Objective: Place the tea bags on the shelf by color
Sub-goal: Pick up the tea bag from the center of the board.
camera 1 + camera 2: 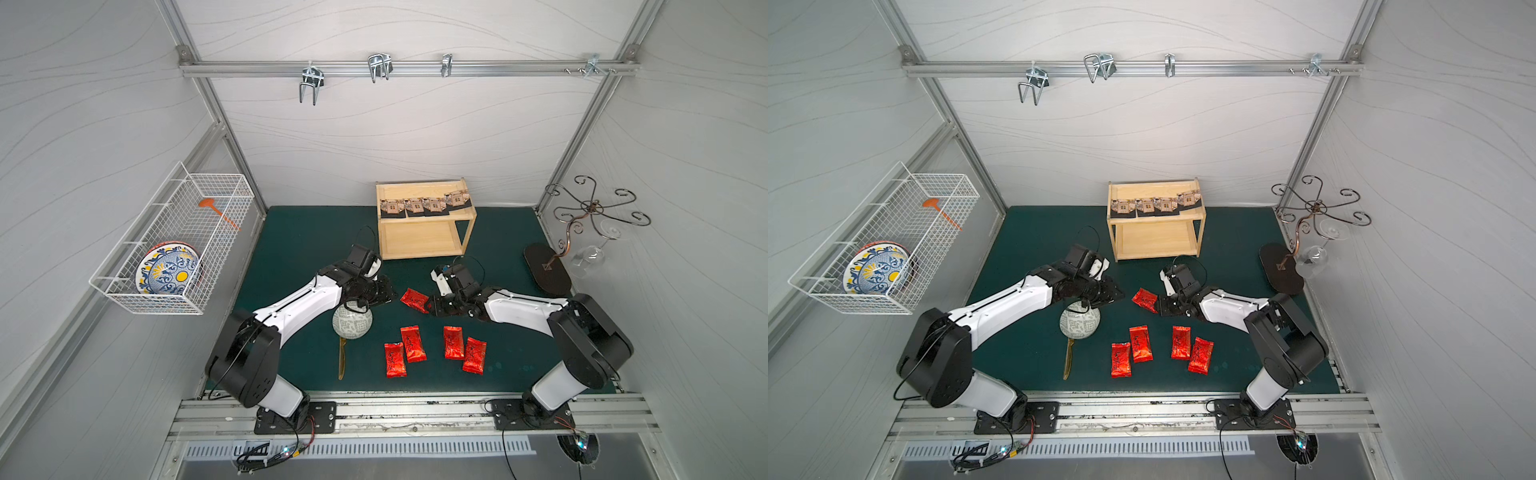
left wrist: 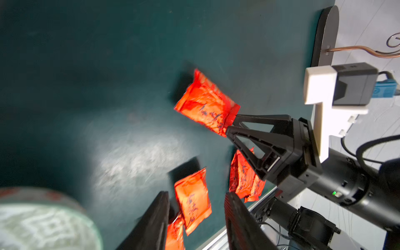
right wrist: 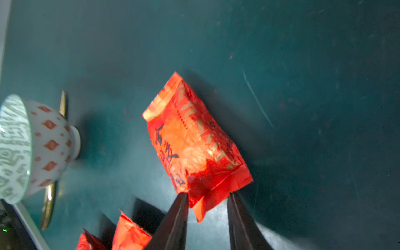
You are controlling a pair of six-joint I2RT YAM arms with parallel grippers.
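Observation:
My right gripper [image 1: 430,305] [image 3: 207,194] is shut on the crimped end of one red tea bag [image 1: 413,300] [image 1: 1145,300] [image 3: 194,140] [image 2: 205,104], which hangs just above the green mat in front of the shelf. My left gripper [image 1: 388,291] [image 2: 197,193] hovers to its left, open, with nothing between its fingers. Several more red tea bags [image 1: 413,343] [image 1: 1140,343] lie in a row near the mat's front. The light-wood shelf [image 1: 419,239] [image 1: 1154,239] stands at the back. Several beige tea bags [image 1: 424,205] [image 1: 1156,205] line its top tier; its lower tier is bare.
A patterned bowl [image 1: 351,325] [image 3: 43,142] sits under the left wrist, with a gold utensil [image 1: 342,357] in front of it. A white wire basket [image 1: 174,241] with a plate hangs on the left wall. A copper glass rack [image 1: 546,270] with a wine glass [image 1: 588,255] stands right.

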